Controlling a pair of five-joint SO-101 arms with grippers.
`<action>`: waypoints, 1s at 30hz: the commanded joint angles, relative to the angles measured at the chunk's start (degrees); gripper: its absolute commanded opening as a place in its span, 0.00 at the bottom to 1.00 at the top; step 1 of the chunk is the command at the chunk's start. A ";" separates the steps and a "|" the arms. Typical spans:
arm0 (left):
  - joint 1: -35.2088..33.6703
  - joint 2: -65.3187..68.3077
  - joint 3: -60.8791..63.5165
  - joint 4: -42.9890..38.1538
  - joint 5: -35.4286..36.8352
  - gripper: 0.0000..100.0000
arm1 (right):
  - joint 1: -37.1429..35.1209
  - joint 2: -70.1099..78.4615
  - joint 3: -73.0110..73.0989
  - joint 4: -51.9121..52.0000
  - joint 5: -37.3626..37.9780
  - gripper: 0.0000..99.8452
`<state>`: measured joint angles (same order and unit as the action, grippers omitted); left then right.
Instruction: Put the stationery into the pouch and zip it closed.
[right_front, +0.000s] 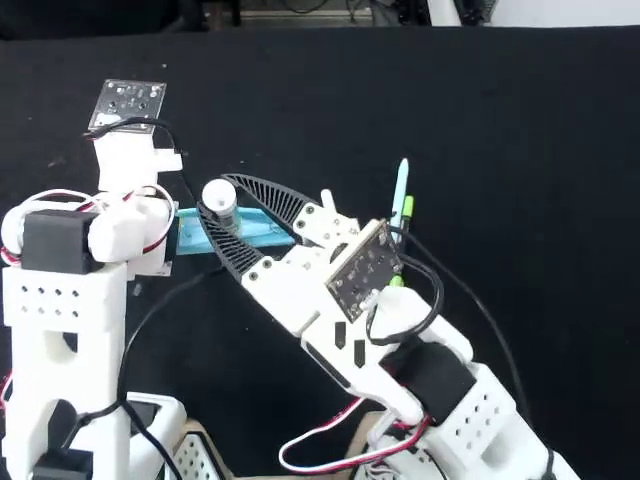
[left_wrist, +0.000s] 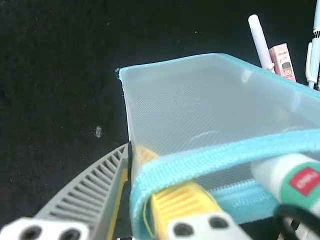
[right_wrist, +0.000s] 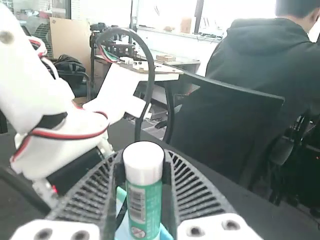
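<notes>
A translucent pouch (right_front: 262, 230) with teal trim lies open on the black table, left of centre. My left gripper (right_front: 185, 240) is at the pouch's left end. In the left wrist view the left gripper (left_wrist: 132, 155) is shut on the rim of the pouch (left_wrist: 200, 105). My right gripper (right_front: 225, 215) hangs over the pouch, shut on a white glue stick (right_front: 219, 197) with a green label, held upright. The right wrist view shows the glue stick (right_wrist: 144, 195) between the black ribbed fingers (right_wrist: 190, 195). Its lower end (left_wrist: 292, 182) is at the pouch's opening.
A light blue pen (right_front: 401, 185) and a green highlighter (right_front: 407, 210) lie right of the pouch, partly behind the right arm. Beyond the pouch I see a white marker (left_wrist: 260, 40) and a pink eraser (left_wrist: 282, 62). Black table stretches to the far and right sides.
</notes>
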<state>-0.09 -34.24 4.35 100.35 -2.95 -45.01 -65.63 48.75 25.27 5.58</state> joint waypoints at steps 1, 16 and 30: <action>0.84 0.88 -0.40 0.44 -0.35 0.03 | 1.05 -0.66 2.95 -1.49 -0.09 0.01; 0.57 0.88 -0.31 0.44 -0.35 0.03 | -2.20 -0.66 0.84 20.40 -0.09 0.19; 0.31 0.88 -0.40 0.44 -0.35 0.03 | 12.31 -0.66 -26.15 39.91 -0.09 0.10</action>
<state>0.00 -33.89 4.35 100.70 -3.21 -43.34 -66.15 28.35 60.70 5.76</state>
